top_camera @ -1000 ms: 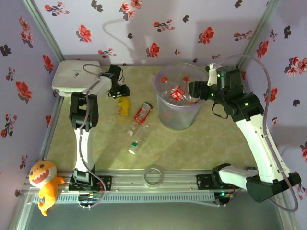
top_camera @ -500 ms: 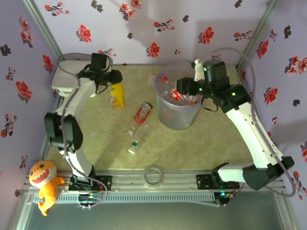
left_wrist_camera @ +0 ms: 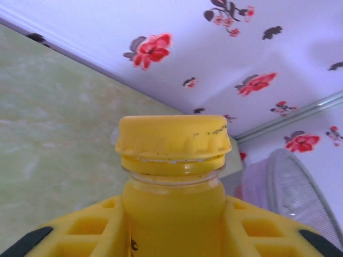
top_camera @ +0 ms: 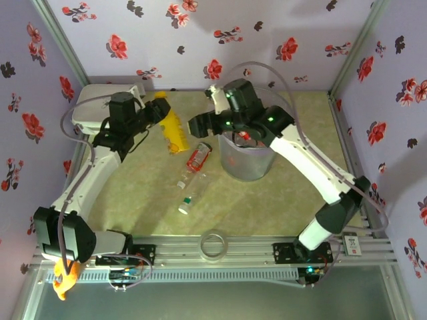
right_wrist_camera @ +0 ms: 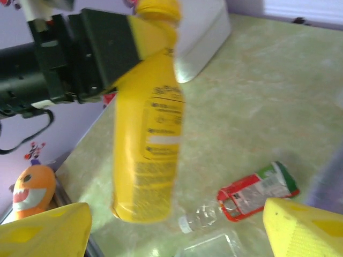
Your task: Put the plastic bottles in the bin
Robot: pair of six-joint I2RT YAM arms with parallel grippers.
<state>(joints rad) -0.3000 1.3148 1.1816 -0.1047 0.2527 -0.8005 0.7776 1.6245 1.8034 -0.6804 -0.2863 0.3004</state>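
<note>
Left gripper (top_camera: pixel 159 109) is clamped on the neck of the yellow bottle (top_camera: pixel 171 128), which hangs clear of the table (top_camera: pixel 293 200) near the back left, tilted, cap towards the flowered wall (top_camera: pixel 200 40). Right gripper (top_camera: pixel 197 125) sits just beside that bottle on its right, jaws spread wide with nothing between them. The right arm crosses the mouth of the bin (top_camera: pixel 247 167) and hides most of its contents. Loose on the table between bottle and bin: a red-labelled bottle (top_camera: pixel 197 157) and a clear bottle (top_camera: pixel 181 181), both on their sides. A white box (top_camera: pixel 100 103) stands in the back left corner behind the left arm; a tape ring (top_camera: pixel 213 243) lies at the near edge; a plush toy (top_camera: pixel 63 277) sits at the near left. The left wrist view gives the yellow cap (left_wrist_camera: pixel 172 136) upright between the yellow fingers (left_wrist_camera: pixel 102 225), with the bin rim (left_wrist_camera: pixel 300 187) at right. The right wrist view shows the printed label on the yellow bottle (right_wrist_camera: pixel 150 144), the green end of the red-labelled bottle (right_wrist_camera: pixel 254 195), and the toy (right_wrist_camera: pixel 32 187) beyond its own left fingertip (right_wrist_camera: pixel 43 230).
</note>
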